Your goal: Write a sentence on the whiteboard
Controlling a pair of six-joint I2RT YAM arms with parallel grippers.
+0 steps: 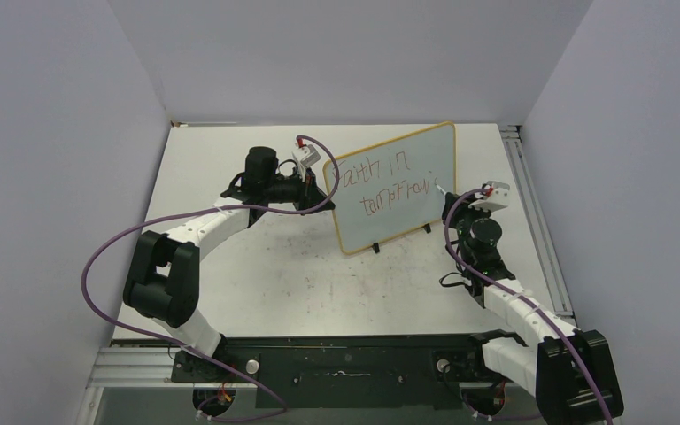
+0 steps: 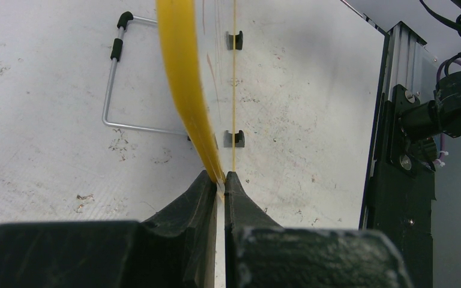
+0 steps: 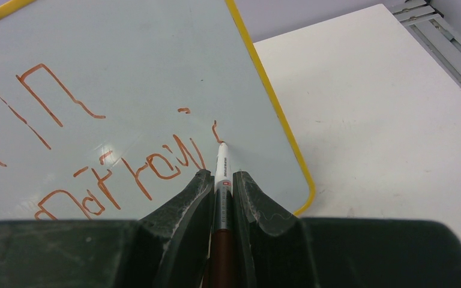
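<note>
We see the whiteboard (image 1: 429,155) standing upright on the white table (image 1: 266,274), in the middle-far part of it, between the two arms, turned at an angle so its right end sits farther back. Its two black feet (image 1: 376,249) rest on the tabletop. The left gripper (image 2: 221,179) is at the board's left edge, jaws pinched together on the thin yellow frame (image 2: 183,72); in the left wrist view the edge runs straight out from between the fingertips. That view also shows a bent wire stand (image 2: 109,90) with black sleeves lying flat on the table behind the board. The right gripper (image 3: 222,179) is at the board's right side, jaws clamped on a marker (image 3: 222,167) with a white front end and a dark reddish barrel that runs back between the fingers. The marker tip touches the board surface, just below a small hooked stroke and just right of the last letter. The sentence (image 1: 395,197) is in thin reddish-brown strokes on two lines: the top reads "Faith in", the second looks like "tomorrow", though the last letters are too rough for us to be sure. The writing ends near the board's right frame.
</note>
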